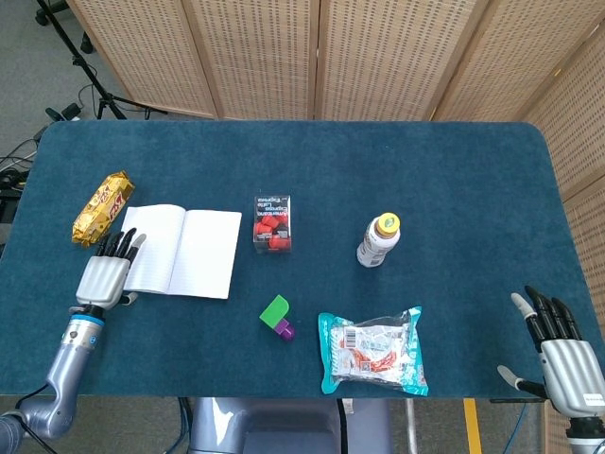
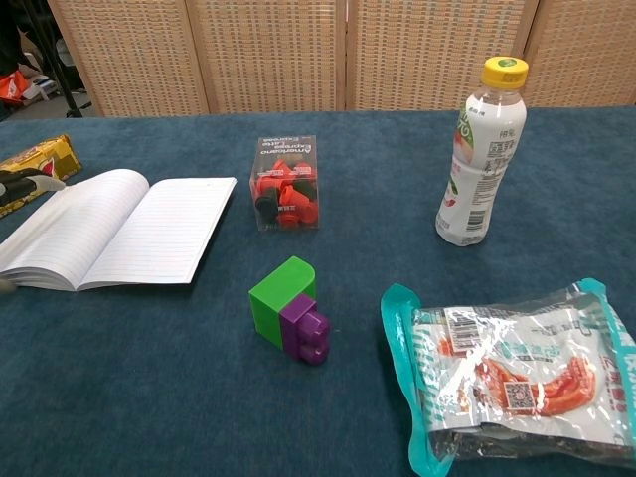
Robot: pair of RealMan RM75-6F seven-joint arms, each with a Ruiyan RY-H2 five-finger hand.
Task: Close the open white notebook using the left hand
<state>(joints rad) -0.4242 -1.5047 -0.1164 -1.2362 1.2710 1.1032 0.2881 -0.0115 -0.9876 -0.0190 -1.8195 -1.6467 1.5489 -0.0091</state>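
Observation:
The white notebook (image 1: pixel 183 252) lies open and flat on the blue table, lined pages up; the chest view shows the notebook (image 2: pixel 114 231) at the left. My left hand (image 1: pixel 104 276) hovers at the notebook's left edge, fingers straight and apart over the outer page, holding nothing. In the chest view only its fingertips (image 2: pixel 28 182) show at the left border. My right hand (image 1: pixel 564 355) rests off the table's front right corner, fingers spread and empty.
A yellow snack bar (image 1: pixel 101 205) lies just beyond the left hand. A clear box of red pieces (image 1: pixel 271 223), a green and purple block (image 1: pixel 277 317), a yellow-capped bottle (image 1: pixel 379 239) and a teal snack bag (image 1: pixel 372 350) sit to the notebook's right.

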